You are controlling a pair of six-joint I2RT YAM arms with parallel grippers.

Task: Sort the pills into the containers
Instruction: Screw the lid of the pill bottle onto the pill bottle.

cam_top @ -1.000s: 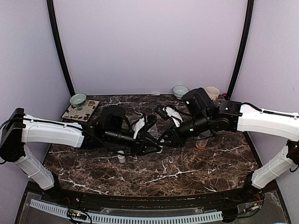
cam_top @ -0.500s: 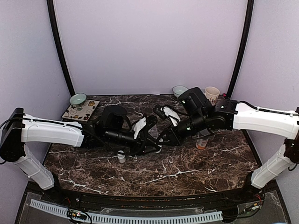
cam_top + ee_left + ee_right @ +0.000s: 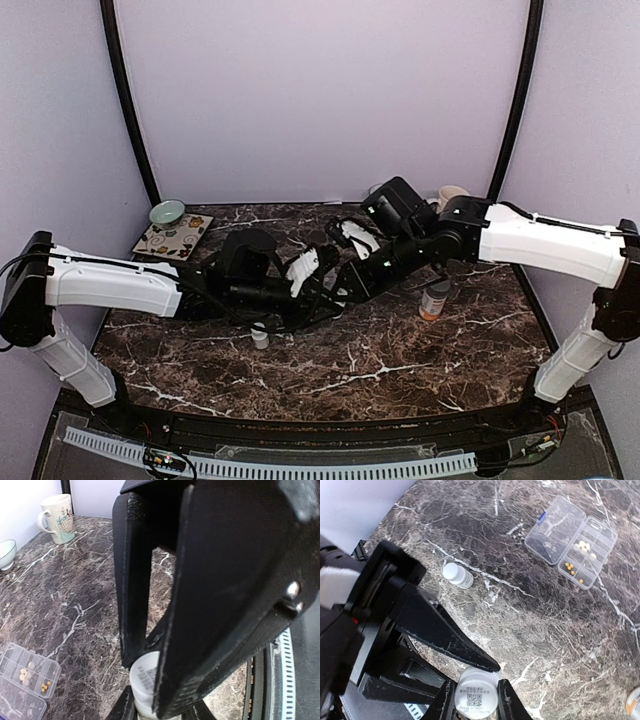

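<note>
Pills (image 3: 584, 547) are lying in the pill box (image 3: 554, 529), well beyond the right tool (image 3: 476, 702); it and the left tool (image 3: 150, 669) are both clamping one small white bottle (image 3: 476, 690).

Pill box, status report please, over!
Left pincer and right pincer both shut on white bottle. Pill box lid open, pills inside. Spare bottle stands apart, nothing blocking.

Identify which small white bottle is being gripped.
The QR-labelled bottle, clamped in the right hand; the other bottle stands free on the marble tabletop.
</note>
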